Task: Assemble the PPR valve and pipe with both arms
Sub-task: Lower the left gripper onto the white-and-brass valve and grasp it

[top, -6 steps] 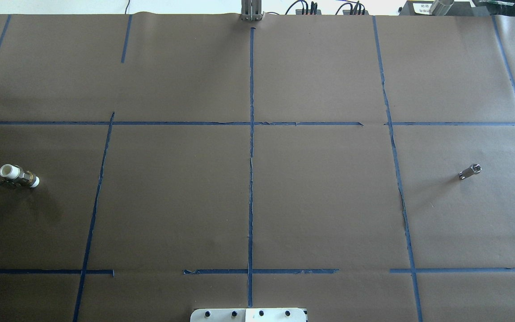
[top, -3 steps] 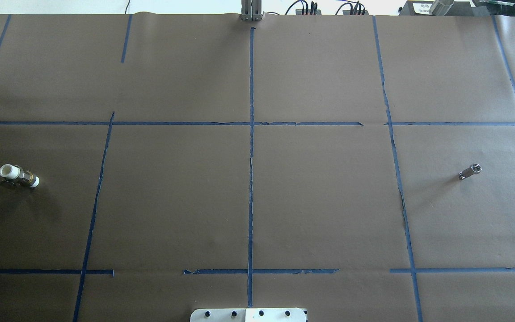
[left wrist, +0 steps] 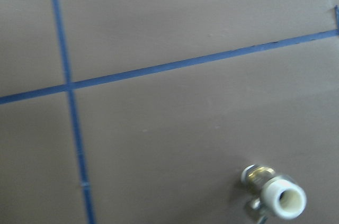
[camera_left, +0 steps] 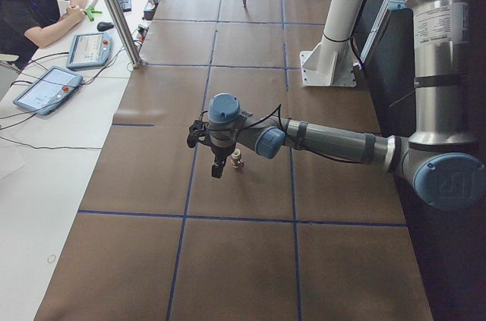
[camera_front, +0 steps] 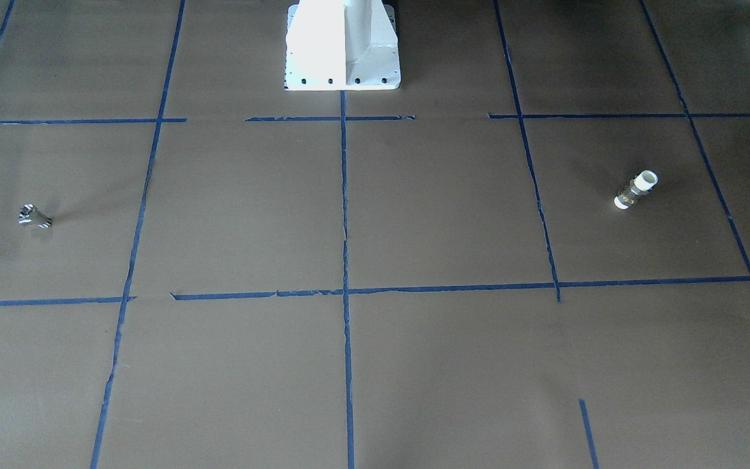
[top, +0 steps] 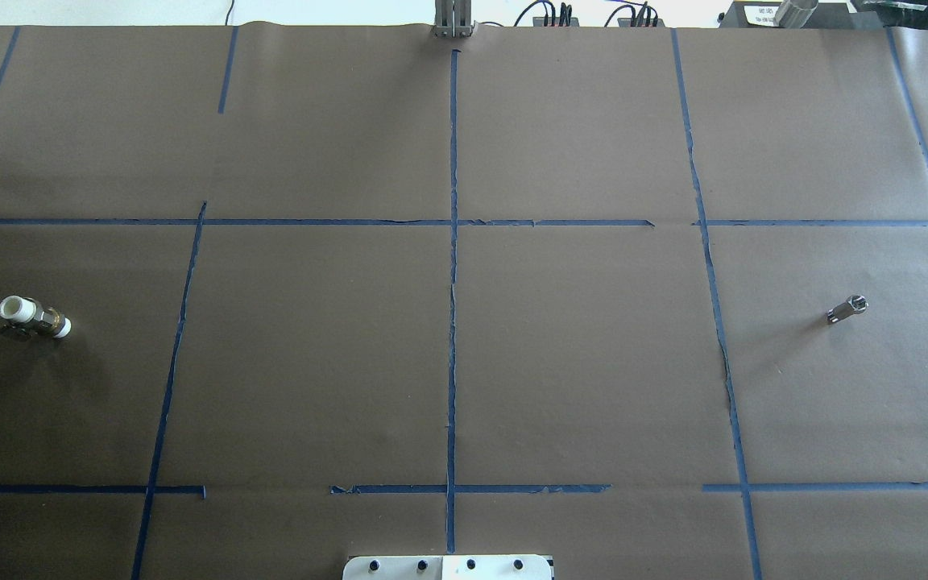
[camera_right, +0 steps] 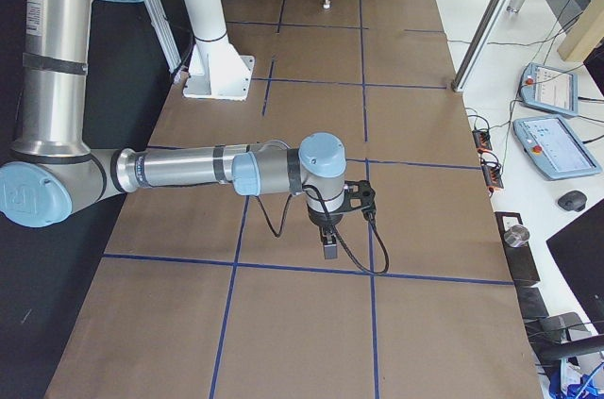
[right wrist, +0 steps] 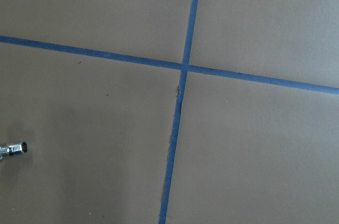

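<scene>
Valve (top: 33,316) near the table's (top: 512,362) left edge, left pincer (camera_left: 218,171) hanging just beside it, pipe (top: 847,309) near the right edge, right pincer (camera_right: 329,248) over that end, cannot tell whether the 2 pincers are apart.

Silver arms (camera_right: 189,171), blue joint caps (camera_right: 321,149), black cables (camera_right: 374,248), white pedestal (camera_front: 342,45)

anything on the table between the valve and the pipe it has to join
Nothing visible does. Between the valve and the pipe there is only the table, crossed by flat blue tape lines.
</scene>
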`<state>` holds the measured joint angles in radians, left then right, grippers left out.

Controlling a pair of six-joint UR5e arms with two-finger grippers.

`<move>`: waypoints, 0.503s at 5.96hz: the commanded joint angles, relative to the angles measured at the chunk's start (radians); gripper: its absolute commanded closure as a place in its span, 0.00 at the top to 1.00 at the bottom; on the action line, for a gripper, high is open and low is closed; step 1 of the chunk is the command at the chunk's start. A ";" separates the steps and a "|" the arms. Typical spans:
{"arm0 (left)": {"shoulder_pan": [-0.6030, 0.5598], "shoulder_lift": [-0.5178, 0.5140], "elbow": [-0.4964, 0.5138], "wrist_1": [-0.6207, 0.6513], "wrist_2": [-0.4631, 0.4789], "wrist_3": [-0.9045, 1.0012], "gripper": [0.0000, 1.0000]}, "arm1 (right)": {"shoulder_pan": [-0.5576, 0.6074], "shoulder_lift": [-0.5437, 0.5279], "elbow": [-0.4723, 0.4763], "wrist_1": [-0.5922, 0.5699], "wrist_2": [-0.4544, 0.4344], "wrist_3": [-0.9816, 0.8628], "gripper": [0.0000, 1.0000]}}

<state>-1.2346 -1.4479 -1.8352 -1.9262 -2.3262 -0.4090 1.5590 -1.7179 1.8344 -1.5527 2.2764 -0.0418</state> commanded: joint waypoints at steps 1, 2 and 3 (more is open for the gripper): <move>0.157 -0.018 0.001 -0.104 0.133 -0.242 1.00 | -0.002 0.000 -0.004 0.000 0.000 0.000 1.00; 0.225 -0.028 0.001 -0.108 0.199 -0.292 1.00 | -0.004 -0.002 -0.004 -0.001 0.002 0.000 1.00; 0.254 -0.028 0.017 -0.108 0.218 -0.292 1.00 | -0.004 -0.002 -0.006 -0.001 0.000 0.000 1.00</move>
<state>-1.0234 -1.4726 -1.8294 -2.0290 -2.1433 -0.6790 1.5562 -1.7192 1.8298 -1.5535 2.2772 -0.0414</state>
